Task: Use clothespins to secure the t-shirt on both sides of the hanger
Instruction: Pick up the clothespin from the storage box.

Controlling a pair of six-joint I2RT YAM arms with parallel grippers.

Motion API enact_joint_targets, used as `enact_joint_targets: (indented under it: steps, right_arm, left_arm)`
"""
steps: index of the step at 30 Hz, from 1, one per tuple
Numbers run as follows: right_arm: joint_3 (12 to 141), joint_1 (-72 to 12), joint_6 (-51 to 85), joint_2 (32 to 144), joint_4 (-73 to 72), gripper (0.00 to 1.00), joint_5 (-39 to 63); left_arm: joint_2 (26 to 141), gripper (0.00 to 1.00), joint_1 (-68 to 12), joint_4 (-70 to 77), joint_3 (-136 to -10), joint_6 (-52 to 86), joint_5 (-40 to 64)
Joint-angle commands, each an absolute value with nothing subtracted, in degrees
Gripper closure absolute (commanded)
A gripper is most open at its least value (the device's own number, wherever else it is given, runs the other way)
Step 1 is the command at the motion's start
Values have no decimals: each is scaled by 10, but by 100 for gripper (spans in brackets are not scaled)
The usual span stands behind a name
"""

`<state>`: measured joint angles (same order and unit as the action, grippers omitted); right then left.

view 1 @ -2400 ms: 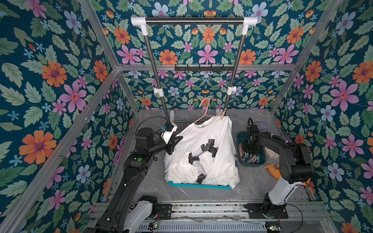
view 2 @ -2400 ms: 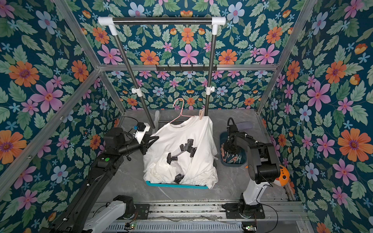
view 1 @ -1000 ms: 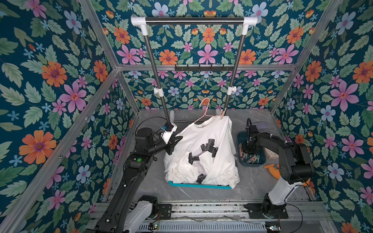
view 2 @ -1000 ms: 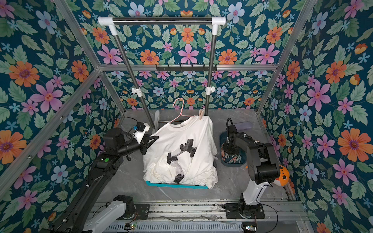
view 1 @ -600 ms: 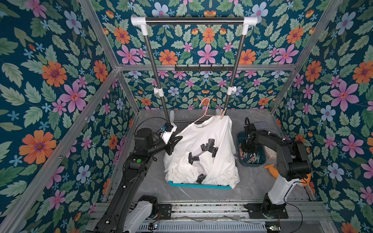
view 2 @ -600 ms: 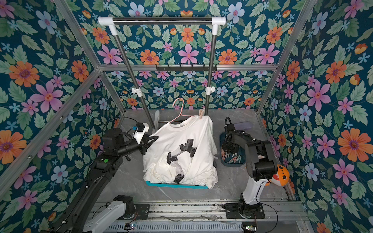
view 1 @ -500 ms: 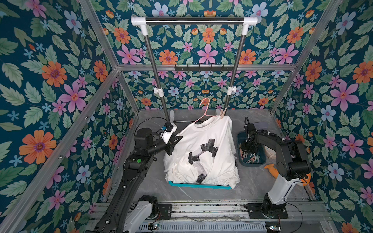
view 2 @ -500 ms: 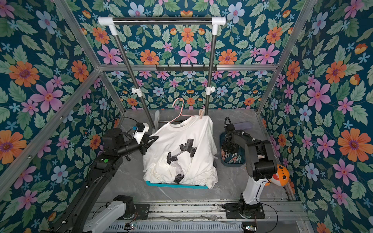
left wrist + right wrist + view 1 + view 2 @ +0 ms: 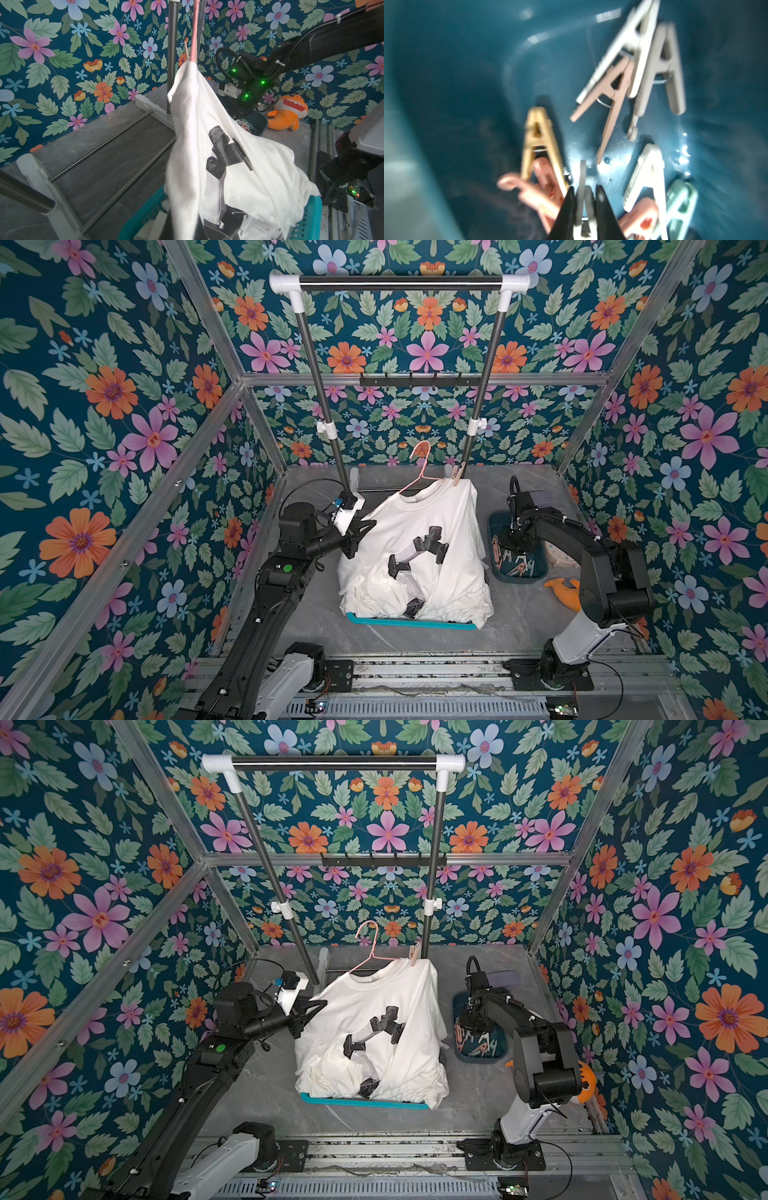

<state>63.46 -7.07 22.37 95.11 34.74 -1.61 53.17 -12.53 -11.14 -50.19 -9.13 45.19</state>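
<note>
- A rack (image 9: 399, 280) of dark metal poles with white plastic joints stands at the back of the grey marbled table (image 9: 415, 645), and its poles rise just behind the shirt.
- A teal slatted basket (image 9: 411, 621) sits mid-table, mostly covered by the shirt's crumpled hem.
- An orange plush toy (image 9: 287, 112) lies just beside the bin (image 9: 517, 580), near the right arm.
- In both top views the right arm's wrist hangs over the bin and hides part of what lies in it.
- The shirt (image 9: 415, 572) is soft white cloth with a black-and-grey print, draped on a thin pink hanger (image 9: 194, 31).
- A beige peg (image 9: 458, 476) already stands upright on the hanger's shoulder nearer the right arm.
- The bin is smooth, glossy dark-teal plastic with rounded corners.
- Loose pegs (image 9: 612, 93) in pink, beige, tan, grey and pale green lie tangled on its floor. Each is a two-pronged plastic clip with a wire spring.
- The left gripper (image 9: 357, 533) has its jaws closed on the shirt's shoulder at the unpegged hanger end, holding the cloth up, well apart from the bin.
- The right gripper (image 9: 586, 191) is down inside the bin. Its black fingers (image 9: 566, 207) are pressed to either side of a grey peg (image 9: 581, 176), which stands between them above the other pegs. This wrist view is blurred.
</note>
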Motion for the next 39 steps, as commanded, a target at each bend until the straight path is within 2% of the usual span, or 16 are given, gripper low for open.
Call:
enact_joint_targets:
  steps: [1,10,16,21,25,31,39]
  right_arm:
    - [636,-71,214,910,347,88,-17]
    - [649,-76,172,775,316,93,24]
    - [685,-129,122,714,307,95,75]
    - [714,-188,84,679,268,96,165]
    - [767,-213,71,688,247,100,232]
    - [829,-228,44,722,206,100,355]
    - [898,-240,17,779,167,100,462]
  left_arm:
    - [534,100,-126,-72,-512,-73,461]
    - [564,100,-126,-71,-531,-37,479]
    - [576,100,-130,-63,-540,-24,493]
    - [591,100,-131,-62,-553,-25,516]
    - [605,100,-133,-71,-563,-32,534]
    - [625,100,-138,-87,-581,-43,540]
    - [650,100,-150,-89,-604,-44,554]
